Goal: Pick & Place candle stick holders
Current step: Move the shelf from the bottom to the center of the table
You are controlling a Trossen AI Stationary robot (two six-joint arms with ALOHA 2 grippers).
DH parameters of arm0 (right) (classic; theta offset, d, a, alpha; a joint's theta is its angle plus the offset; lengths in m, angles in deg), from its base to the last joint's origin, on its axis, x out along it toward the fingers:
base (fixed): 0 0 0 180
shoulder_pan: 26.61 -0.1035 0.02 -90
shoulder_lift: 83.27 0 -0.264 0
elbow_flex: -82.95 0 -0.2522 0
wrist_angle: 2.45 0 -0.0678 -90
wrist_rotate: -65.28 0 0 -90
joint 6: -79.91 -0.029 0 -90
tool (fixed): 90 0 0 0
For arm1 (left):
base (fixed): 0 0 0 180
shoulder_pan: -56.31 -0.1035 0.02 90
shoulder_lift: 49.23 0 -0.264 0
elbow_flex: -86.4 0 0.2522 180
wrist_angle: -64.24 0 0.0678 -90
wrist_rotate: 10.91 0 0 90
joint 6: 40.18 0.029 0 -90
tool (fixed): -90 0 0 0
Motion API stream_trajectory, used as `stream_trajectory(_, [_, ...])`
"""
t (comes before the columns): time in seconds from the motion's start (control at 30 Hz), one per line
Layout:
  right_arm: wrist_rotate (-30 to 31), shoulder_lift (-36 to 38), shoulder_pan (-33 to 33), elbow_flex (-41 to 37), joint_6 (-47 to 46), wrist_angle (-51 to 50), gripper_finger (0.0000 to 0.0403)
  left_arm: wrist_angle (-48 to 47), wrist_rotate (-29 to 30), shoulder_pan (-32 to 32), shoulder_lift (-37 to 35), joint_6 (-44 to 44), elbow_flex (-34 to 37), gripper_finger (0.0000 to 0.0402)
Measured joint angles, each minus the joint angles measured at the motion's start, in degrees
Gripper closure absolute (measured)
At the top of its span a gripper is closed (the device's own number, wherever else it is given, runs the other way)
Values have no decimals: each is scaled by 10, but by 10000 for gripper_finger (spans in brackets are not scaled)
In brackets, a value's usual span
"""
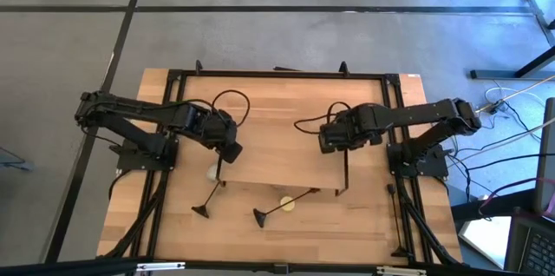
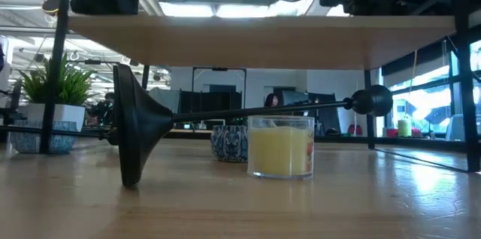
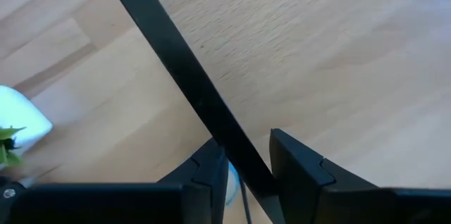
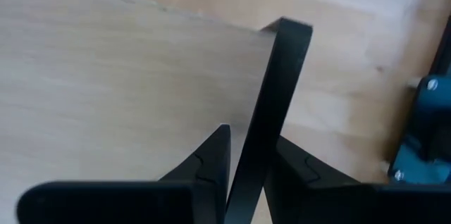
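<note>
Wooden shelf [image 1: 277,150] mid-frame, flat black legs. Left gripper [image 3: 243,175] clamped on its left leg [image 3: 183,76], right gripper [image 4: 246,175] on the right leg [image 4: 271,111]. Two slim black candlesticks [image 1: 208,198] [image 1: 282,208] toppled lower centre. Low and high views show yellow glass candle [image 2: 280,146].

a wooden shelf [image 1: 277,159] on black legs stood across the middle of the bench [image 1: 364,215], its board seen from underneath in the low view, spanning nearly the full width. a yellow candle in a clear glass jar [image 2: 280,146] sat upright on the bench near its front edge, just in front of the shelf. a blue-and-white patterned pot [image 2: 228,142] stood behind it and to one side, partly hidden by the jar. a small white round object [image 1: 212,171] lay by the shelf's front left leg. on the bench, a potted green plant [image 2: 56,92] stood in a white container, with office monitors [image 2: 218,98] behind.
</note>
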Motion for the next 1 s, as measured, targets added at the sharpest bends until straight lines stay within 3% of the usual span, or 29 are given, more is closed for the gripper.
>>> stream_trajectory(0.4, [24, -1, 72, -1, 71, 8, 331, 39, 8, -20, -7, 0, 34, 313])
stream_trajectory(1.0, [54, -1, 97, 0, 96, 24, 330, 36, 5, -68, -16, 39, 36, 313])
